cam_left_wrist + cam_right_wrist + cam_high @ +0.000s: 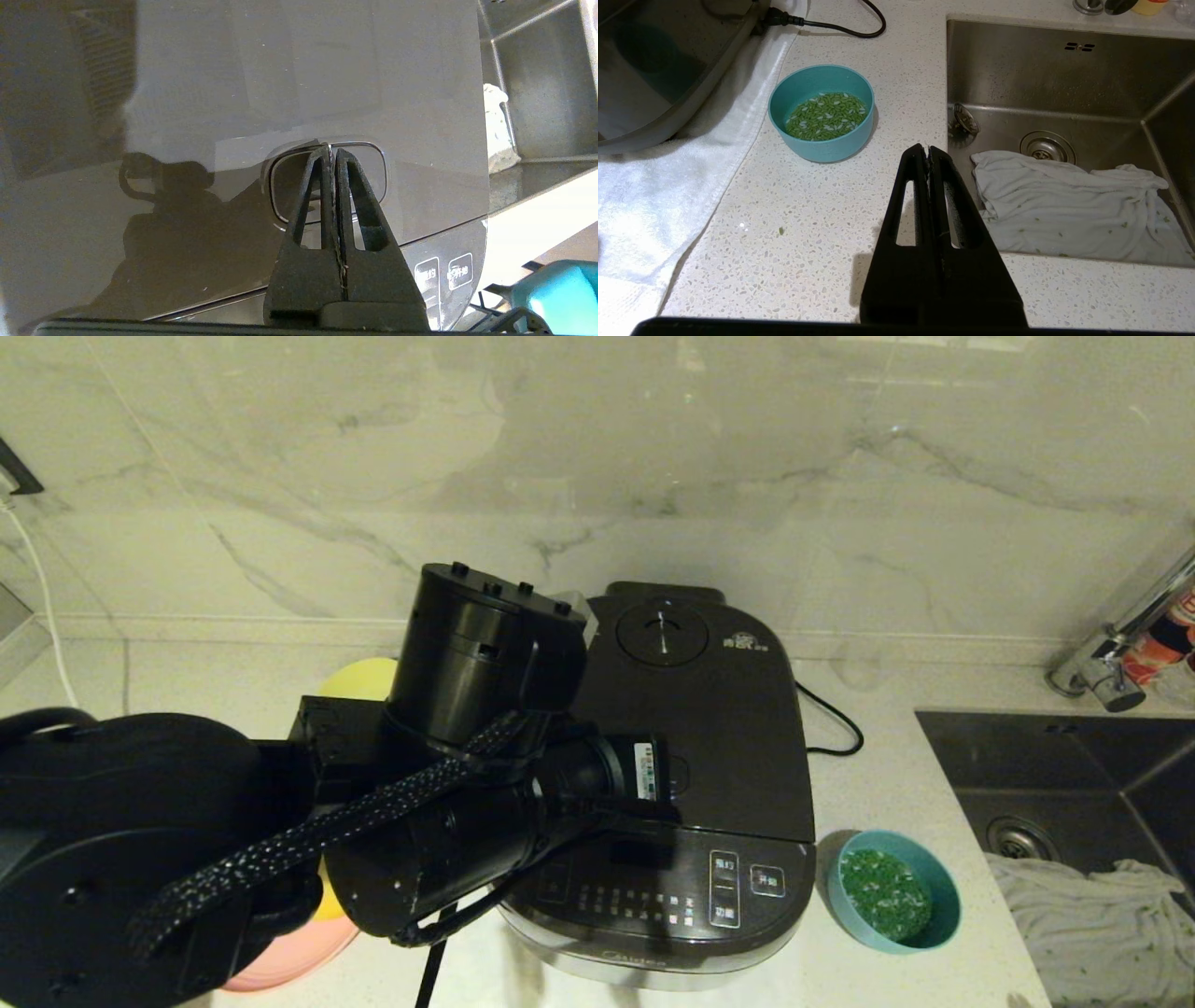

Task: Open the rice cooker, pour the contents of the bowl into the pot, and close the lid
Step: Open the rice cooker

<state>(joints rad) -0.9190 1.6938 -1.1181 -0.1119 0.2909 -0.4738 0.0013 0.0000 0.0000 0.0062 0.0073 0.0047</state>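
Observation:
The rice cooker [672,887] stands mid-counter with its lid [719,709] down, so the pot is hidden. My left arm [485,756] reaches across the lid from the left. In the left wrist view my left gripper [331,148] is shut and empty, its tips at the far edge of the rectangular latch button [287,182]; whether they touch it I cannot tell. The teal bowl [896,891] sits right of the cooker, holding the green contents [826,115]. My right gripper [928,148] is shut and empty above the counter, near the bowl [822,112] and the sink's edge.
A steel sink [1074,775] with a crumpled white cloth [1073,205] lies at the right. The black cord [836,723] loops out at the cooker's right side. A white towel [668,186] lies under the cooker. A yellow bowl [359,679] and pink plate [280,961] sit left.

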